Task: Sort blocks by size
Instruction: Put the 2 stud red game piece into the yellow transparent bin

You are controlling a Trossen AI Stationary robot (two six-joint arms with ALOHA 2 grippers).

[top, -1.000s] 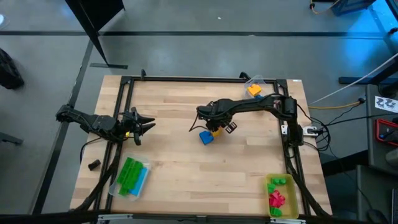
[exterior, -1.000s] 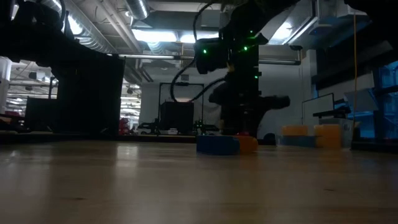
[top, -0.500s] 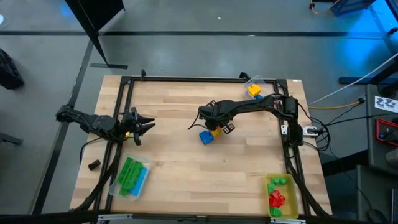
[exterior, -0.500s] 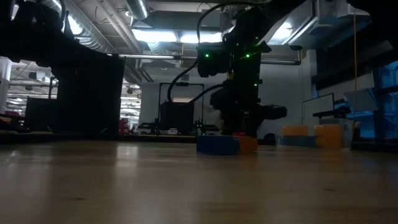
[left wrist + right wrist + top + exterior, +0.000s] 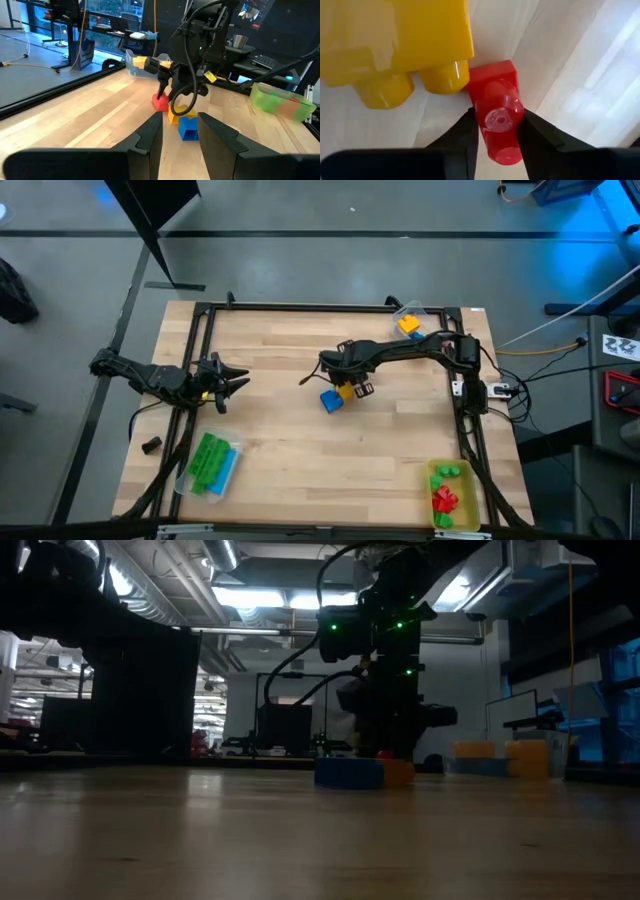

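A small red block [image 5: 497, 117] stands on the table beside a yellow block [image 5: 395, 40] and a blue block [image 5: 331, 400] near the table's middle. My right gripper [image 5: 497, 137] points down over the red block and is shut on it; it also shows in the left wrist view [image 5: 161, 95]. In the high view the gripper [image 5: 350, 383] hides the red block. My left gripper [image 5: 179, 132] is open and empty, and waits at the table's left edge [image 5: 232, 380]. My right gripper pinches the red block's two opposite sides [image 5: 482, 125] between its two fingers. The fingers [image 5: 465, 137] come from above, pointing down. The block stands studs up on the table [image 5: 160, 103], next to the yellow block.
A clear tray with green blocks [image 5: 210, 463] lies at the near left. A clear tray with yellow-orange blocks [image 5: 408, 323] stands at the far right. A yellow-green tray [image 5: 432, 498] with green and red blocks sits at the near right corner.
My right gripper has come down toward the table at the cluster of blocks. The blue and yellow blocks have stayed where they were.
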